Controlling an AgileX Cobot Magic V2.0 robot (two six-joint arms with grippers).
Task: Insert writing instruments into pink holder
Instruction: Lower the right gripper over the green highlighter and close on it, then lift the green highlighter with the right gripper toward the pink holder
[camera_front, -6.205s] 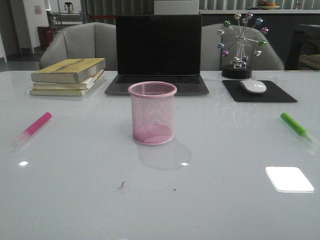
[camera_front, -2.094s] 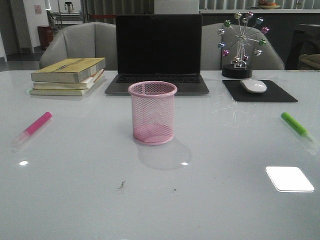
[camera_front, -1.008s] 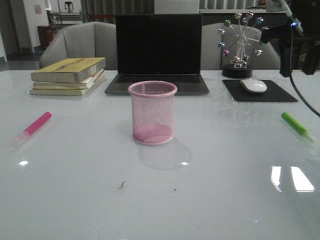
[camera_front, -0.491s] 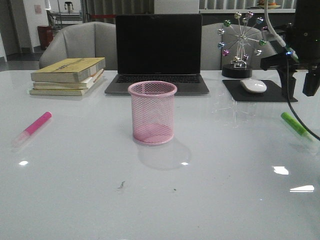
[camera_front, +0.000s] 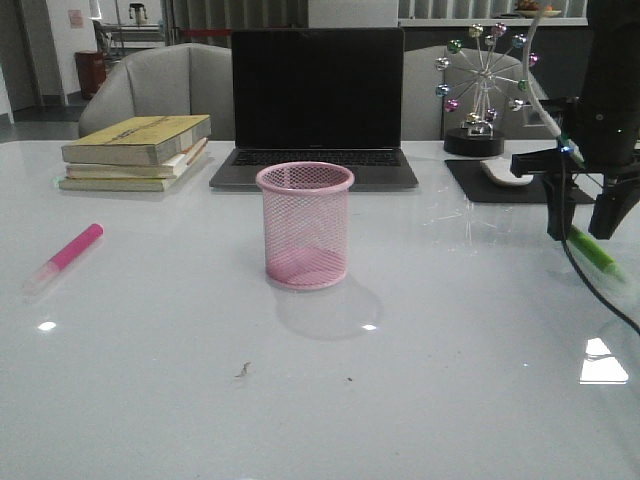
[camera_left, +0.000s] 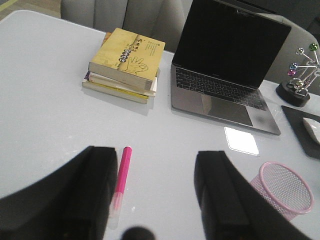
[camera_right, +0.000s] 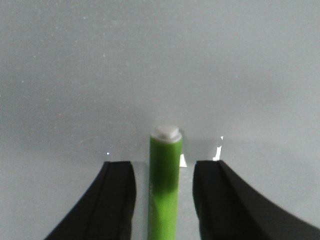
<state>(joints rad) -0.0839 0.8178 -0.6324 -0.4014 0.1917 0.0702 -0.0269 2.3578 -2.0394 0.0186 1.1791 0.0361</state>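
Pink wire mesh formed the holder (camera_front: 305, 226), which stood upright and empty near the middle of the pale glossy table (camera_front: 320, 400), just in front of a dark-screened laptop (camera_front: 317, 105). Neither marker was in it. The pink highlighter (camera_front: 66, 256) lay flat on the table well to the holder's left, its pale cap toward the near edge. In the left wrist view the same highlighter (camera_left: 120, 183) lay just inside one finger of the left gripper (camera_left: 152, 195), whose two dark fingers were spread wide apart and held nothing; the gripper hung well above the table.

The green highlighter (camera_front: 591, 250) lay flat well to the holder's right. The right gripper (camera_front: 581, 205) stood directly over it, fingers pointing down and spread, one on each side of the barrel. The right wrist view showed the green barrel (camera_right: 164, 185) running between the two black fingers (camera_right: 117, 200) with a gap on each side, so the claw straddled the marker without pinching it.

Farther back, a stack of yellow books (camera_front: 138, 152) sat to the left of the laptop. To its right were a black mouse pad (camera_front: 500, 188), partly hidden by the arm, and a small ferris-wheel ornament (camera_front: 482, 88) with coloured balls.
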